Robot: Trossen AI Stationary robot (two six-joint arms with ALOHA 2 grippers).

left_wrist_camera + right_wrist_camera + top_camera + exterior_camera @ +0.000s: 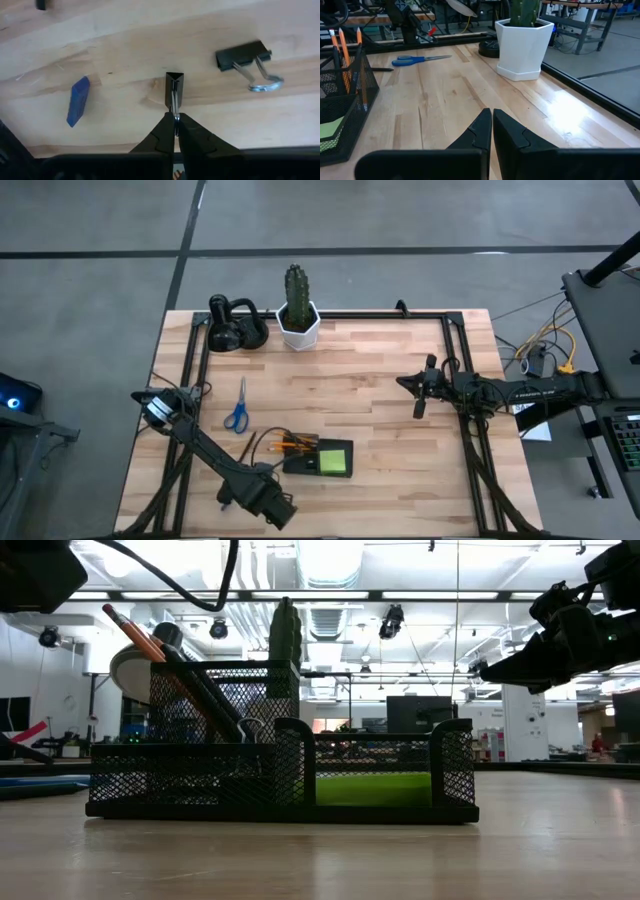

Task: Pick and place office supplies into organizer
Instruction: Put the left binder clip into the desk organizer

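The black mesh organizer (318,458) stands near the table's near edge. It holds orange pencils (290,445), dark pens (205,695) and the lime-green sticky-note pad (333,461). The blue-handled scissors (237,408) lie flat on the table to its far left. My left gripper (175,125) points down just left of the organizer (255,496), shut on a small black binder clip (174,90). A second binder clip (243,54) and a small blue piece (78,100) lie on the wood near it. My right gripper (418,402) hovers shut and empty over the table's right half. My left gripper pinches the binder clip by its wire handle (175,114) between its two fingertips, coming from above and pointing down. The clip's black body (174,87) hangs below the fingers toward the table. I cannot tell whether it touches the wood.
A white hexagonal pot with a cactus (298,322) and a black rounded desk gadget (235,328) stand at the far edge. A black frame (470,380) runs along the table's sides. Bare wood lies between the organizer and my right gripper.
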